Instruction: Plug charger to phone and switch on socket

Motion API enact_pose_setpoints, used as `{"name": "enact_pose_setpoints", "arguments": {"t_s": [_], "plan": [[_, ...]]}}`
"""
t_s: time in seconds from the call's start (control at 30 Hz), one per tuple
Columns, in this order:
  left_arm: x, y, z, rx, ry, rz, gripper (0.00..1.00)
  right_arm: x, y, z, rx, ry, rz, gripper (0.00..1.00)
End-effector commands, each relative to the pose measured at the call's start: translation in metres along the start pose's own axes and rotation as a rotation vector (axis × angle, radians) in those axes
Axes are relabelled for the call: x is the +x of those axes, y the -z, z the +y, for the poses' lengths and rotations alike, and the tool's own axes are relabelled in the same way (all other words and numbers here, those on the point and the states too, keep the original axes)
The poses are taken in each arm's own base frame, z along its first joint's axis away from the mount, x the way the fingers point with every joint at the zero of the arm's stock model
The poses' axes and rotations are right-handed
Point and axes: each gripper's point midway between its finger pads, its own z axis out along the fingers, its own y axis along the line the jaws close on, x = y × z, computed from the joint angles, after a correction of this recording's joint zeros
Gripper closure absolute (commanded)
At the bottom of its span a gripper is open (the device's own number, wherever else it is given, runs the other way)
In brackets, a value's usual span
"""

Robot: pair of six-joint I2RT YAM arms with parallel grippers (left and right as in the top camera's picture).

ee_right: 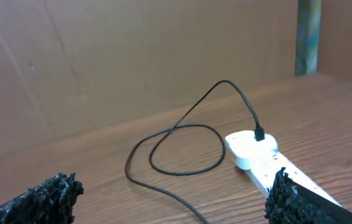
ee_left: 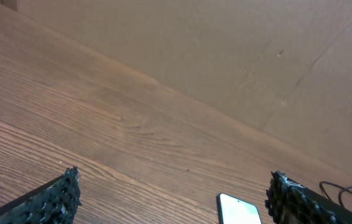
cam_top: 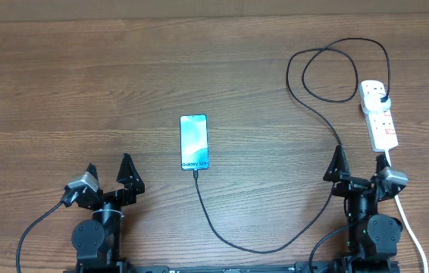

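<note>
Wooden desk (cam_top: pixel 86 76) holds the phone (cam_top: pixel 194 142) face up near its middle. The black charger (cam_top: pixel 314 114) runs from the phone's near end and loops right to its plug, seated in the white socket (cam_top: pixel 383 125). The left gripper (cam_top: pixel 108 165) and right gripper (cam_top: pixel 361 161) stand wide open, empty.

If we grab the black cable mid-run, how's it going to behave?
Probably floppy: the cable lies in loose loops, so it should sag. Thin, so likely light. One end meets the phone, so a pull may drag the phone along.
</note>
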Motion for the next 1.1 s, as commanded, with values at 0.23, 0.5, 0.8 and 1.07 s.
{"name": "enact_pose_setpoints", "arguments": {"t_s": [0.23, 0.5, 0.8, 1.07], "plan": [[0.0005, 0.0001, -0.0009, 0.009, -0.015, 0.0, 0.0, 0.006, -0.0002, 0.0054, -0.064, 0.167, 0.017, 0.0], [0.0005, 0.0001, -0.0009, 0.009, -0.015, 0.0, 0.01, 0.0055, -0.0002, 0.0047, -0.06, 0.167, 0.015, 0.0], [0.0005, 0.0001, -0.0009, 0.009, -0.016, 0.0, 0.01, 0.0055, -0.0002, 0.0047, -0.06, 0.167, 0.015, 0.0], [0.0, 0.0003, -0.0015, 0.011, -0.015, -0.002, 0.0, 0.0055, -0.0002, 0.0047, -0.06, 0.167, 0.015, 0.0]]}}
